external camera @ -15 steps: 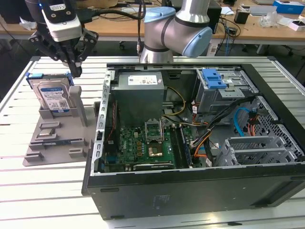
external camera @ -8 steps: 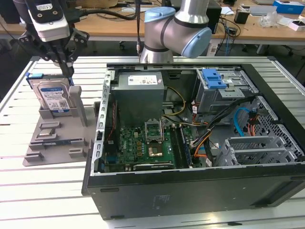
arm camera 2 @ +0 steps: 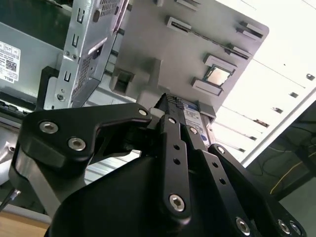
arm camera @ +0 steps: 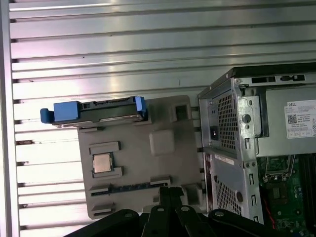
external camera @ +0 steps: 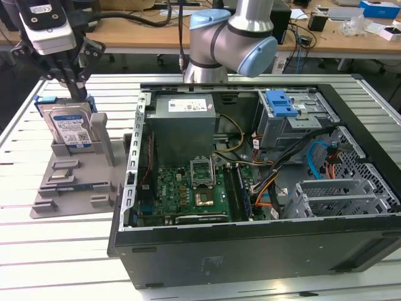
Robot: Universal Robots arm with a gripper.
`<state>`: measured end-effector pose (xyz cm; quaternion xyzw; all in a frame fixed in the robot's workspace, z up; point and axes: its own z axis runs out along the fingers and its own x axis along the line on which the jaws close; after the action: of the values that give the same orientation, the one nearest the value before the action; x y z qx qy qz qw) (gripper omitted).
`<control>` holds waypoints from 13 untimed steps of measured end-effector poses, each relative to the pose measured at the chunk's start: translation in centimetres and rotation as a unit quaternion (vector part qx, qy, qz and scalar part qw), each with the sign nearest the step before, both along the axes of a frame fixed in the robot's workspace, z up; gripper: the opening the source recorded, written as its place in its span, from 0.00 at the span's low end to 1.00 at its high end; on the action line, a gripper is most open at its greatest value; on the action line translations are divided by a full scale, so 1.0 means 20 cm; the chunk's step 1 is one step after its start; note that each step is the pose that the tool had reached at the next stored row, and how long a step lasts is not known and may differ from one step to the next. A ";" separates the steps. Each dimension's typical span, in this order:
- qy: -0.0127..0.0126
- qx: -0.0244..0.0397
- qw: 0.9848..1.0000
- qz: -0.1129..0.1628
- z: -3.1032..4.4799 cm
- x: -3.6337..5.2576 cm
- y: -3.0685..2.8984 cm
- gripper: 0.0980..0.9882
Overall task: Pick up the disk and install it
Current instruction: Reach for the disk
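Nearby, disk (external camera: 70, 128) in grey holder (external camera: 74, 183), open case (external camera: 250, 251)

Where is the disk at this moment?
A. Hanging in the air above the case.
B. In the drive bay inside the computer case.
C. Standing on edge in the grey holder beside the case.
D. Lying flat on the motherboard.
C: the exterior view shows the disk upright in a slot of the grey holder, outside the computer case, with the gripper close over its top edge.
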<state>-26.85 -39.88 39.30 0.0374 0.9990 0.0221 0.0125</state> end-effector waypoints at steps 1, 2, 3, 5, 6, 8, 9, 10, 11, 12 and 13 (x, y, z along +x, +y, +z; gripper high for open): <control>0.000 0.000 1.000 0.000 0.000 -0.019 0.000 0.01; 0.000 0.000 1.000 0.000 0.000 -0.034 0.000 0.01; 0.000 0.000 1.000 0.000 0.000 -0.047 0.000 0.01; 0.000 0.000 1.000 0.000 0.000 -0.079 0.000 0.01; 0.000 0.000 1.000 0.000 0.000 -0.101 0.000 0.01; 0.000 0.000 1.000 0.000 0.000 -0.126 0.000 0.01; 0.000 0.000 1.000 0.000 -0.001 -0.133 0.000 0.01; 0.000 0.000 1.000 0.000 0.000 -0.141 0.000 0.01; 0.000 0.000 1.000 0.000 -0.001 -0.148 0.000 0.01; 0.000 0.000 1.000 0.000 0.000 -0.157 0.000 0.01; 0.000 0.000 1.000 0.000 -0.001 -0.164 0.000 0.01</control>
<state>-30.12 -39.88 39.29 0.0374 0.9990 0.0221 0.0125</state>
